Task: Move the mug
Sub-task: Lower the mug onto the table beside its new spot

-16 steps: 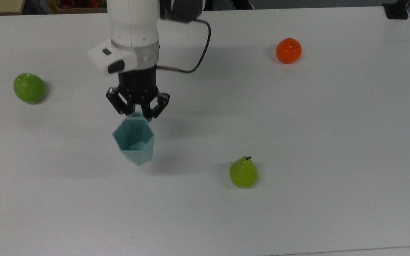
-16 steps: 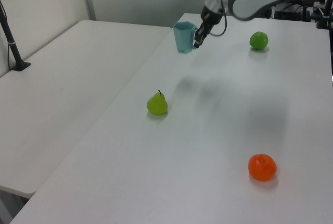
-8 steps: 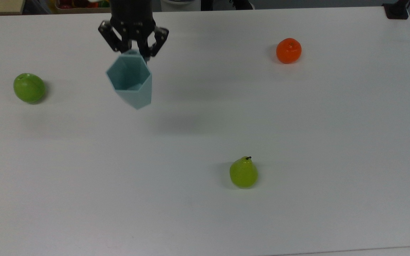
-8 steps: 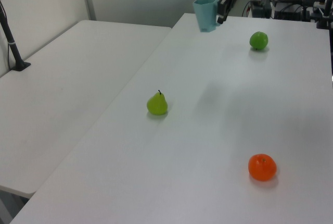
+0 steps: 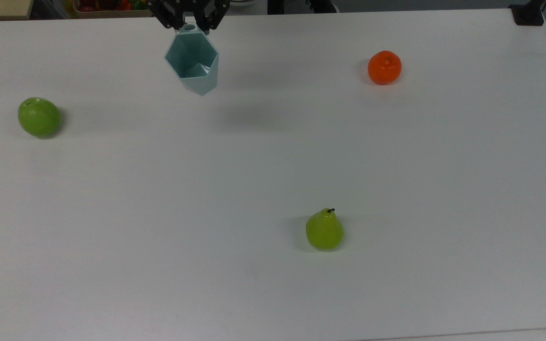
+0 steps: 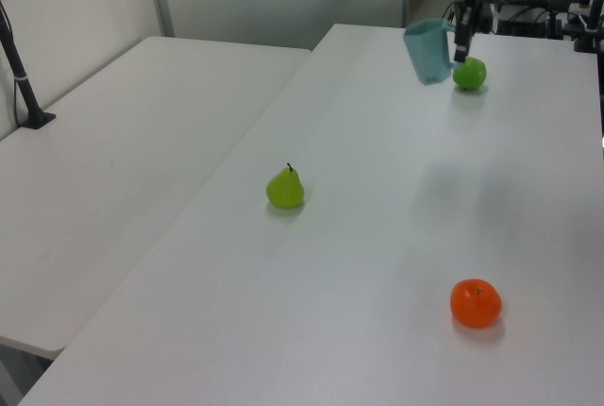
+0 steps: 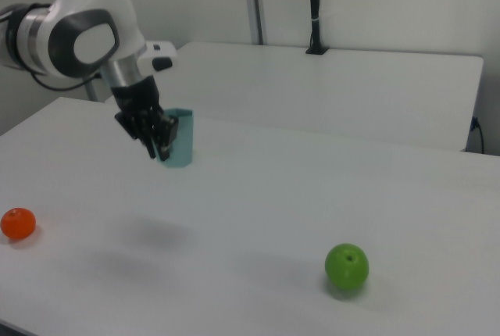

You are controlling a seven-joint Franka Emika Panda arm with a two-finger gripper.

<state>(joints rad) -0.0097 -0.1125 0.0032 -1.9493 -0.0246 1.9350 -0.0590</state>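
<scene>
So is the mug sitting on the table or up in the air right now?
In the air. The gripper holds the mug by its handle, and its shadow falls apart from it on the table.

No legible text, labels or numbers anywhere

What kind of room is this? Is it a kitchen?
Probably not a kitchen; it looks like a robot lab. A robot arm holds a mug over a plain white table, with cables and equipment behind.

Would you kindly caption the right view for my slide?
Pincer holds the mug aloft above the white table, orange and apple below.
</scene>
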